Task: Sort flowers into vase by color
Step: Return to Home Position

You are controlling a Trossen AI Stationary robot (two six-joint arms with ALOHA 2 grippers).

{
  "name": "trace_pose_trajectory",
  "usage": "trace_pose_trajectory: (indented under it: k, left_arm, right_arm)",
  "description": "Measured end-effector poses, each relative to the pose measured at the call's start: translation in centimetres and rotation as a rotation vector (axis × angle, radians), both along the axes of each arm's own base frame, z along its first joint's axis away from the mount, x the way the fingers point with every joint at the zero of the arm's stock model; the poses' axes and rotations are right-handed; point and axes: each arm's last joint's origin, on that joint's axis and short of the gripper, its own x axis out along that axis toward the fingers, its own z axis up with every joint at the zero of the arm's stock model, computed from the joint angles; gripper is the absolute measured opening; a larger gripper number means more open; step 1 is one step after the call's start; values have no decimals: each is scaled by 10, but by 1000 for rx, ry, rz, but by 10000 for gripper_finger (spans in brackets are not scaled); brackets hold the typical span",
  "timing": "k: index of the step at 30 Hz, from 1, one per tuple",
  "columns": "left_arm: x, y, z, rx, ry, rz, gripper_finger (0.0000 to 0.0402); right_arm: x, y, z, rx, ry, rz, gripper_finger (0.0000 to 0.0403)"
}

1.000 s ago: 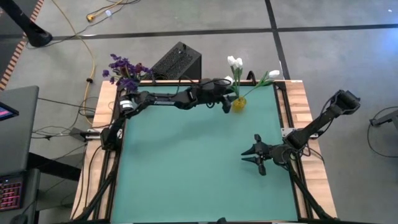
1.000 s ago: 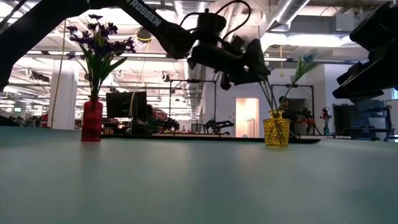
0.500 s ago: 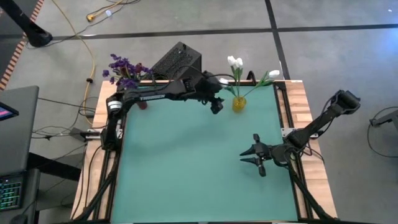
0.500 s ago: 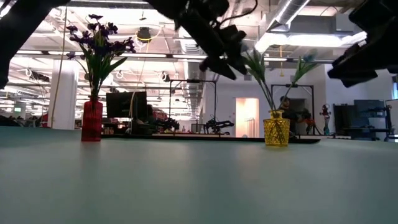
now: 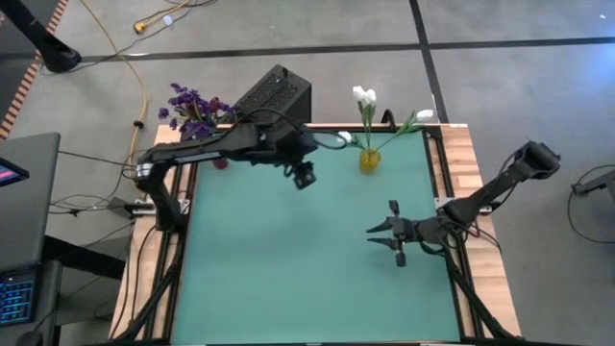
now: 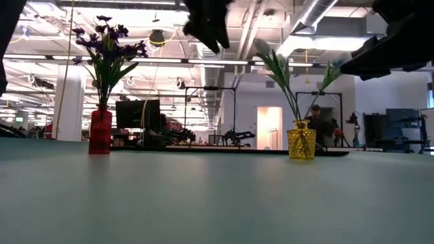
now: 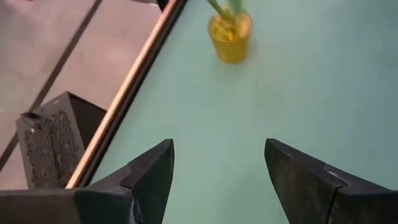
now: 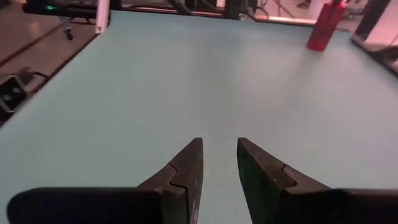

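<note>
flowers [image 5: 363, 94] stand sorted along the matte green table's [image 5: 288, 279] far edge: bushy purple blooms [image 5: 192, 108] in a red vase [image 6: 100, 132] at the left corner, slim white tulips [image 5: 423, 115] in a knobbly yellow vase [image 5: 369, 160] right of middle. sorting looks done; next, the arms fold home. left gripper [image 5: 305, 177] hangs wide and empty between the vases; right gripper [image 5: 373, 231] is narrowly parted near the right edge.

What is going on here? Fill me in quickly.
Sorting looks finished. The white tulips stand in the yellow vase and the purple flowers in the red vase. The left gripper hangs open and empty above the back of the table, between the vases. The right gripper is open and empty over the right side.
</note>
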Motion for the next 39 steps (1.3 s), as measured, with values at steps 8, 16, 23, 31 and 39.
trace_pose_trajectory:
  k: [8, 16, 23, 31, 39]
  left_arm:
    - [-30, -60, 38, 28, -76, -90, 239]
    - [-42, -138, 26, 269, -31, -159, 237]
    - [-73, -159, -33, 323, -166, -248, 220]
    - [-145, -134, -91, 264, -580, -331, 208]
    - [-213, -94, -146, 187, -881, -208, 208]
  right_arm:
    - [10, -19, 4, -107, -31, -81, 125]
    - [23, -52, 11, -59, -91, -100, 125]
    - [27, -78, 17, 37, -148, -143, 125]
    - [27, -87, 17, 88, -156, -149, 125]
    - [17, -93, 22, 69, -133, -181, 125]
